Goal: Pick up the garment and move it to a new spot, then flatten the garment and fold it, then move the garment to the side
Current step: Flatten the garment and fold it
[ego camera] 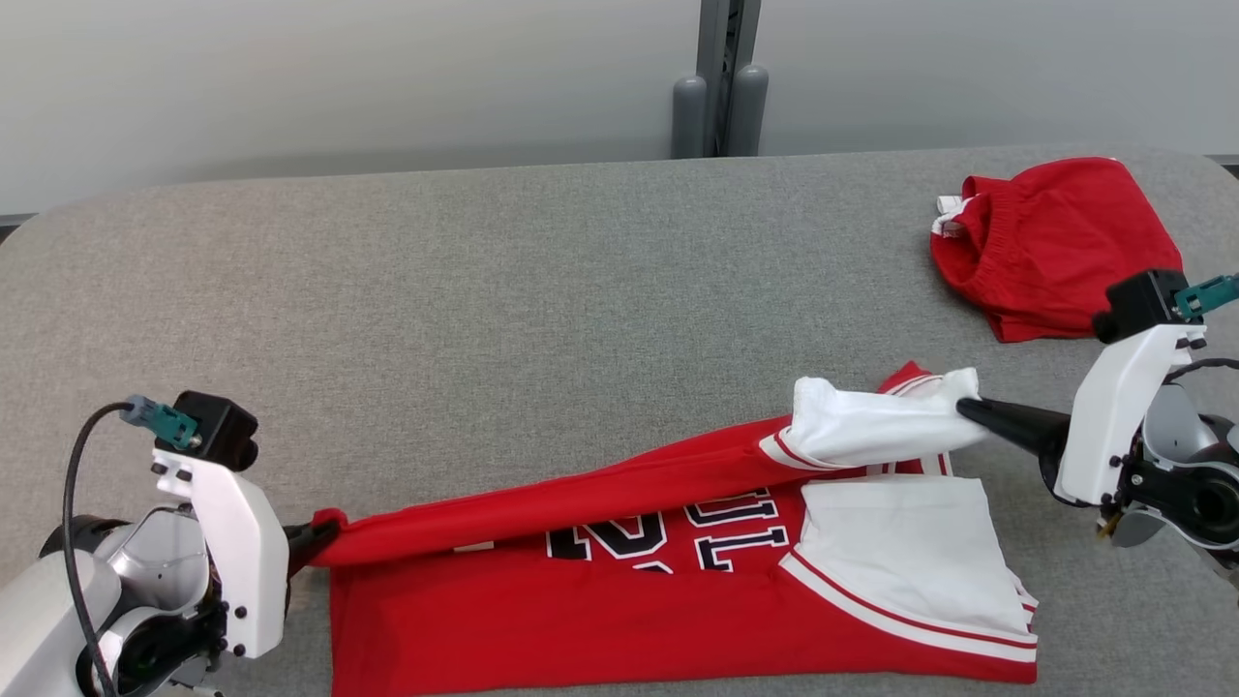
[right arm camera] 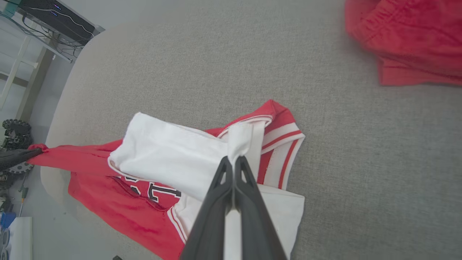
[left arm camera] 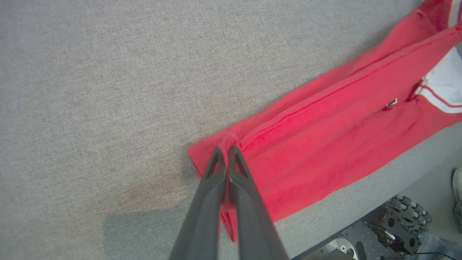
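Note:
The garment [ego camera: 619, 600] is a red jersey with white sleeves and black-and-white lettering, lying along the near edge of the grey table [ego camera: 484, 290]. My left gripper [ego camera: 324, 534] is shut on the red hem corner at the left, and that pinched corner [left arm camera: 225, 142] shows bunched at the fingertips in the left wrist view. My right gripper [ego camera: 968, 409] is shut on a white sleeve [ego camera: 876, 426], which is lifted and folded over the jersey. In the right wrist view the white sleeve [right arm camera: 169, 155] hangs from my right gripper [right arm camera: 232, 160]. A raised red fold stretches between both grips.
A second red garment [ego camera: 1050, 247], crumpled shorts with an elastic waistband, lies at the table's far right. A grey post [ego camera: 721, 97] stands behind the table. The robot's wheeled base [left arm camera: 393, 224] and floor show past the near table edge.

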Available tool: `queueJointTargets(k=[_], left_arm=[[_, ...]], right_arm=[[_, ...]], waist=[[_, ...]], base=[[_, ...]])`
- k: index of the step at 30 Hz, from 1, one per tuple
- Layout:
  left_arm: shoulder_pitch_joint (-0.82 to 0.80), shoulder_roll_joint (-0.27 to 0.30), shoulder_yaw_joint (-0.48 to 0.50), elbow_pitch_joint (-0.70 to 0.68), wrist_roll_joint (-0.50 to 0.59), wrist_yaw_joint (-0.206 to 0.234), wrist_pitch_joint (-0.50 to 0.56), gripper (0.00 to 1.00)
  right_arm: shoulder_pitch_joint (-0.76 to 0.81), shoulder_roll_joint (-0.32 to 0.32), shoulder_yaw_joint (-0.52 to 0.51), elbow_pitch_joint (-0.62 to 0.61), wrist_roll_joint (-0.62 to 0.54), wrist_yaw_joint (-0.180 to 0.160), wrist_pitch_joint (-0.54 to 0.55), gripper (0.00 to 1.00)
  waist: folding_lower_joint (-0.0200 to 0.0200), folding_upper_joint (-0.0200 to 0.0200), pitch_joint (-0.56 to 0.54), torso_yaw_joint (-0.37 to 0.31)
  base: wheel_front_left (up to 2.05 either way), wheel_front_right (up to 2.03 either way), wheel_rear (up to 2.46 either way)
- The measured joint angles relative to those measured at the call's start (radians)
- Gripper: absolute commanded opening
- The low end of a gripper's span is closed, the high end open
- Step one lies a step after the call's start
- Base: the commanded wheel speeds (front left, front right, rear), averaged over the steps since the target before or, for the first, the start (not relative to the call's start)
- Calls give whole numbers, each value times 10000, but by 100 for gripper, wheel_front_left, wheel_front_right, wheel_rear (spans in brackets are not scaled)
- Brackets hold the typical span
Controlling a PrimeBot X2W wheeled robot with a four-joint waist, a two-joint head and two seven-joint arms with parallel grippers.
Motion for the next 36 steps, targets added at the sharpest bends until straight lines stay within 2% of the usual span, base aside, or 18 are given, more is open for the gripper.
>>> queueJointTargets(k=[7, 15, 30, 31, 32, 33, 34, 35, 36], left_arm=[[-215, 6, -190, 401, 754, -82, -407, 0], [-244, -29, -476, 685, 894, -334, -174, 0], [-363, -134, -725, 1039, 903, -508, -69, 0], [-363, -134, -725, 1039, 903, -508, -69, 6], [-354, -148, -734, 1055, 884, -508, -36, 29], [-323, -165, -742, 1062, 859, -510, -27, 69], [-266, -182, -750, 1068, 825, -508, -19, 98], [-205, -198, -755, 1083, 788, -508, 2, 100], [-176, -213, -767, 1093, 746, -508, 38, 100]], right_arm=[[172, -178, -25, -493, 134, 0, 259, 0], [531, -376, 0, -667, 311, 0, 702, 0], [1126, -692, -174, -1179, 464, 0, 989, 0], [1126, -692, -174, -1179, 464, 0, 989, 9], [1165, -725, -199, -1223, 466, 0, 991, 26], [1215, -759, -236, -1283, 483, 0, 991, 41], [1281, -790, -255, -1354, 499, 0, 991, 60], [1335, -813, -268, -1406, 522, 0, 989, 100], [1383, -838, -288, -1442, 531, 0, 986, 100]], waist=[[0, 0, 193, -68], [0, 1, 367, -129], [0, 0, 280, -93], [0, 0, 280, -93], [0, 0, 265, -90], [0, 0, 250, -87], [0, 0, 235, -82], [0, 1, 220, -79], [0, 0, 202, -76]], base=[[0, 0, 0], [0, 0, 0], [0, 0, 0], [0, 0, 0], [0, 0, 0], [0, 0, 0], [0, 0, 0], [0, 0, 0], [0, 0, 0]])
